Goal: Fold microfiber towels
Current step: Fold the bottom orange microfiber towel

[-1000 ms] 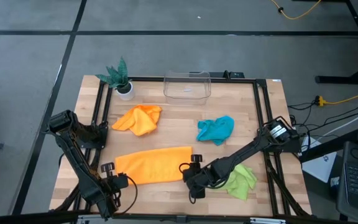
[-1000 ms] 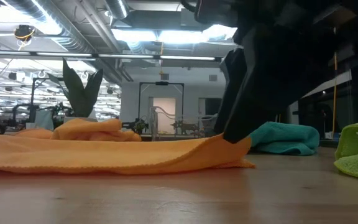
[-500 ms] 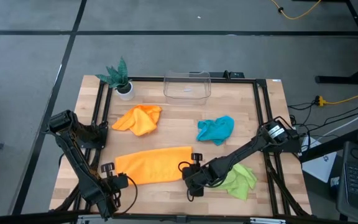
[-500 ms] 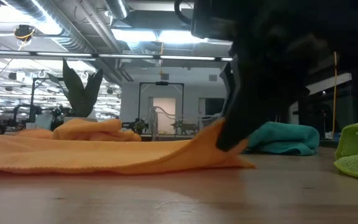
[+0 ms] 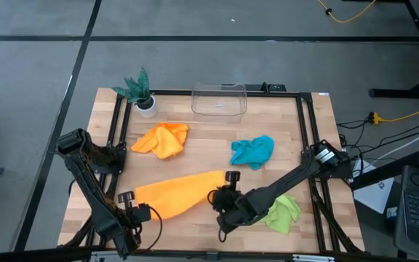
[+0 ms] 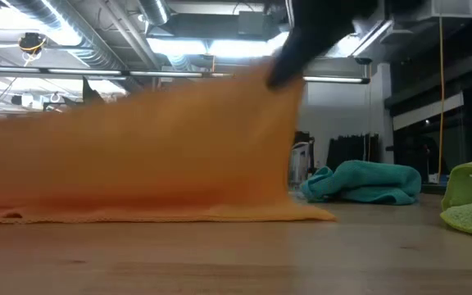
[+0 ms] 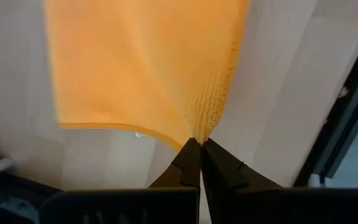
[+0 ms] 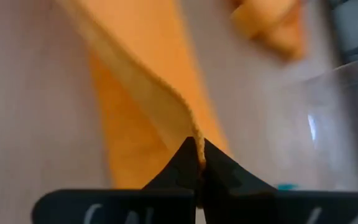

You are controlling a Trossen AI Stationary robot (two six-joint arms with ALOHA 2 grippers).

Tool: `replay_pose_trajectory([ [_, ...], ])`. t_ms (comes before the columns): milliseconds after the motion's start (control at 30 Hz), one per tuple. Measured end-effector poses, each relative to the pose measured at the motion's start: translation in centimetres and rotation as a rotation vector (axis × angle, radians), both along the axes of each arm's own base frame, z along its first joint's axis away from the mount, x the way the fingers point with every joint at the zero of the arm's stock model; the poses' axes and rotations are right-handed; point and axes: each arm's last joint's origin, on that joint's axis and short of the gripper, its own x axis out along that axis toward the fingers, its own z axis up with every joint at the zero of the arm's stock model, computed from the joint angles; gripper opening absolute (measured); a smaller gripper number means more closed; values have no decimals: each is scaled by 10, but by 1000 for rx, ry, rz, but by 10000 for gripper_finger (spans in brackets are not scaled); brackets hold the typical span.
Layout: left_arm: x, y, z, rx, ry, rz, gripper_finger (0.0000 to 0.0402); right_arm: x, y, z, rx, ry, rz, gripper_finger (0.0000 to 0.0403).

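right end effector (image 5: 226, 198) is clamped on one corner of the spread orange towel (image 5: 174, 193), raised above the worktop (image 5: 209, 138); left end effector (image 5: 138, 212) is clamped on its near left corner, low.

The raised orange towel (image 6: 154, 147) is blurred, hiding the room behind.

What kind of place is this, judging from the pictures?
Probably a robotics lab or open industrial workspace: a wooden table with a black frame stands on a grey concrete floor, cables trail beside it, and the low view shows exposed ceiling ducts and strip lights.
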Motion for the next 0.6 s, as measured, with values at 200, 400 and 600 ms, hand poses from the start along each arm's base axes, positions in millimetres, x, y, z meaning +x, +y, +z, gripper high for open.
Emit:
replay_pose_trajectory([
  [200, -4, 14, 15, 153, 66, 54, 0, 8, -5, 24, -105, -95, -41, 6],
  [400, -9, 33, 17, 344, 76, 158, 0, 19, -28, 16, -143, -95, -142, 6],
  [600, -5, 50, 0, 458, 28, 213, 0, 37, -61, 3, -214, -92, -246, 6],
])
